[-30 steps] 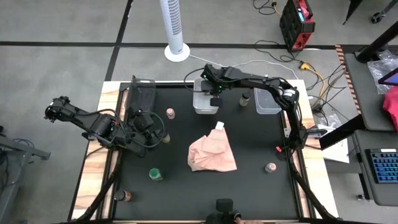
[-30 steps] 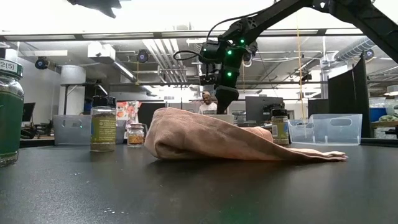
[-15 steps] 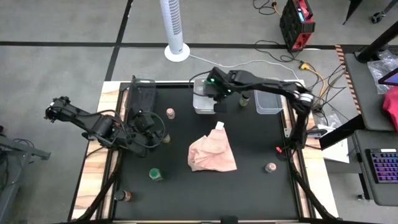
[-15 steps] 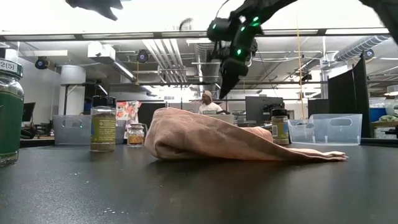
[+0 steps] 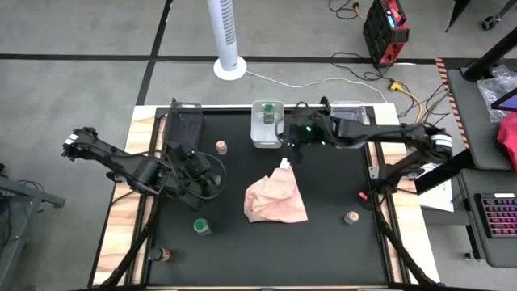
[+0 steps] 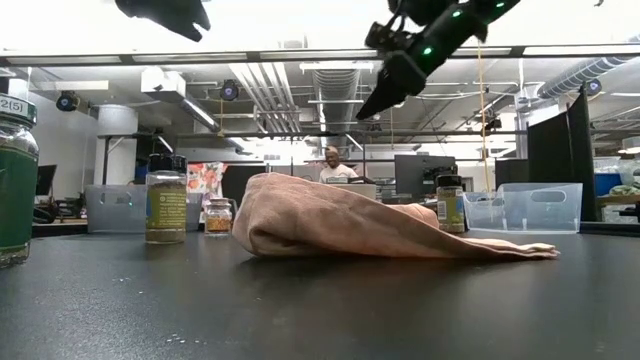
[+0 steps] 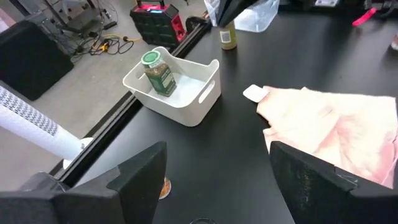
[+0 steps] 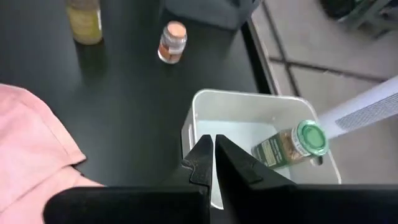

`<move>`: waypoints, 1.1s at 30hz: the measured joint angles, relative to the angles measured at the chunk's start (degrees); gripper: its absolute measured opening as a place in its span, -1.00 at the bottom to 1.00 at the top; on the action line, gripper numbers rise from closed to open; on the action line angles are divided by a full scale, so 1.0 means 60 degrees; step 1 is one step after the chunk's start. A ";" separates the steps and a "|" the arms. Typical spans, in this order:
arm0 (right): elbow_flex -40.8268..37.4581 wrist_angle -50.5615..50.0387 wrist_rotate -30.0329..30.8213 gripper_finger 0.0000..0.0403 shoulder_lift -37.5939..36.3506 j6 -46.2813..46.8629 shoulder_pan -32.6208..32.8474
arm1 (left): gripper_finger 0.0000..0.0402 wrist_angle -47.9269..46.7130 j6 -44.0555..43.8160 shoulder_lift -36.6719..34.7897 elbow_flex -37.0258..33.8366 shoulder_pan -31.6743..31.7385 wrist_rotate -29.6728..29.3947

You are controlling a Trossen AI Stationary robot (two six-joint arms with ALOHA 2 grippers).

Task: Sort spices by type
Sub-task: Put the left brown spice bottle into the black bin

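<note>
Desk (image 5: 323, 242), black top. Left claw (image 5: 194, 166) over the left side, fingers spread, gripping nothing. Green-lid jar (image 5: 201, 227) below it near the front edge, dark-lid jar (image 5: 165, 254) at the front left corner, tan-lid jar (image 5: 220, 147) toward the back. White bin (image 5: 257, 139) at the back middle holds a green-lid jar (image 5: 267, 115) standing upright. Right claw (image 5: 290, 146) just beside that bin, raised, fingers pressed together, empty. Pink cloth (image 5: 276, 200) mid-desk. Another tan-lid jar (image 5: 351, 218) front right.

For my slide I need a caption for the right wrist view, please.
Shut right gripper above a white bin holding a green-lidded spice jar standing upright.
</note>
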 joint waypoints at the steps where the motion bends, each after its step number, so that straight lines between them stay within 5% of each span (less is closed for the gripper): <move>1: -0.0183 0.0060 0.0194 -0.94 -0.0212 0.0111 0.0140 | 0.34 0.0010 0.0004 0.0093 0.0000 0.0006 -0.0019; 17: -0.1499 0.0208 0.0536 -0.94 -0.1950 0.1052 0.1673 | 0.34 0.0649 0.0077 0.0635 0.0131 0.0029 -0.0878; 23: -0.2272 0.1423 0.2964 -0.94 -0.2066 0.0643 0.3547 | 0.34 0.1692 0.0856 0.0972 0.0131 0.0029 -0.0740; 33: -0.2550 0.0965 0.4273 -0.94 -0.2037 0.2390 0.4709 | 0.34 0.3505 0.2266 0.1756 0.0131 0.0056 -0.0732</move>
